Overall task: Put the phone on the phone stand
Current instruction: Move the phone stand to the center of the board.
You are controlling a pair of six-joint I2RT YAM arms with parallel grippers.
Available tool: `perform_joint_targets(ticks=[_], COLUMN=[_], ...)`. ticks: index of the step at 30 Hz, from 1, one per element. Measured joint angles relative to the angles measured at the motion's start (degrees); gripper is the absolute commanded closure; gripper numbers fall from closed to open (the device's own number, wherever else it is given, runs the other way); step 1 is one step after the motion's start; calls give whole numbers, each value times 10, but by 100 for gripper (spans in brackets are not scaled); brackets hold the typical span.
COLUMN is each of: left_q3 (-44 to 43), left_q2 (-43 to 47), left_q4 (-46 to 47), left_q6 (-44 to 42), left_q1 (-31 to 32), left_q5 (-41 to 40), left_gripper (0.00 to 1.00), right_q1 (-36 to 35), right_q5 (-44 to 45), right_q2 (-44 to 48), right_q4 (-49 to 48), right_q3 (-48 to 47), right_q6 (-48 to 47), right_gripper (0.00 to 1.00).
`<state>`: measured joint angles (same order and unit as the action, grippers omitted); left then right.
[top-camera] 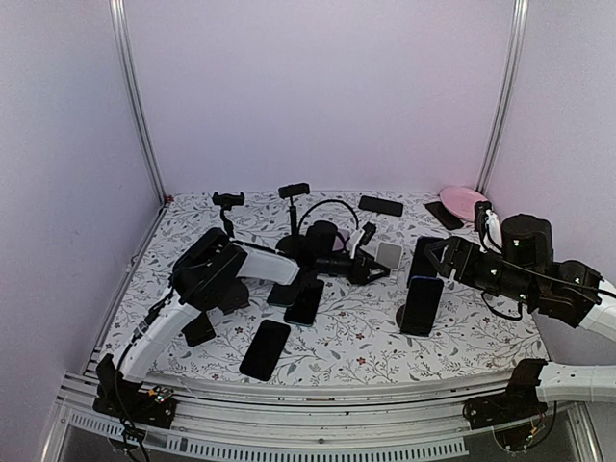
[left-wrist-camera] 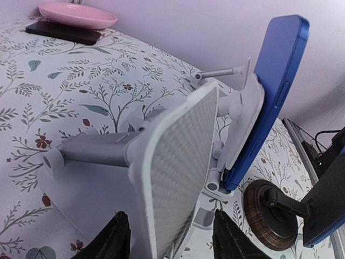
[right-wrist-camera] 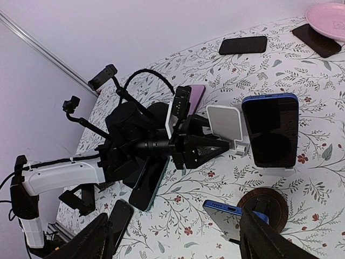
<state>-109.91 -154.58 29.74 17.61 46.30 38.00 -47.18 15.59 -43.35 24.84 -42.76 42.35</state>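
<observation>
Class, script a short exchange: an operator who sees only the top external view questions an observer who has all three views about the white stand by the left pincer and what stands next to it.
Operator: The right arm partly covers the spot beside the empty white stand. What is there?
Observer: A blue phone, upright on a second white stand, its screen dark.
Operator: Is the left pincer on the empty stand?
Observer: Its fingers sit either side of that stand's dotted plate; whether they touch it cannot be told.
</observation>
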Motion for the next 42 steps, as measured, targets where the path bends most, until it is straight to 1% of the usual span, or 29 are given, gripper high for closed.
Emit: perform_joint_targets(ticks=[2,5,7,9,11,15,18,26,33,42], left_q3=[-7,-12,-12,-12,-7,21,65,184,301,439], left_q2=[-7,-10,-10,-10,-10,-4,16,81,155,233], left_q4=[-3,-3,-4,-4,2,35,64,116,152,181], left_q6=[3,6,8,8,9,10,9,14,26,23], left_q1=[2,3,3,3,3,3,3,4,10,52], left_q5=[2,4,5,4,4,5,2,-16,-42,-45], left_gripper=[54,62,70,80,86,94,100,100,100,100], right_q1=[0,0,0,0,0,0,0,0,0,0], right_q5=[-3,-4,-7,-8,-8,-10,-10,-12,-15,-32], right_q2=[0,0,-1,-1,-1,-1,-1,0,10,21], right_q4=[0,0,0,0,0,0,0,0,-1,-12], right_q3=[0,0,0,0,1,2,5,13,15,16], right_q6=[0,0,0,0,0,0,0,0,0,-11], right_gripper=[20,20,20,20,20,20,20,20,19,18])
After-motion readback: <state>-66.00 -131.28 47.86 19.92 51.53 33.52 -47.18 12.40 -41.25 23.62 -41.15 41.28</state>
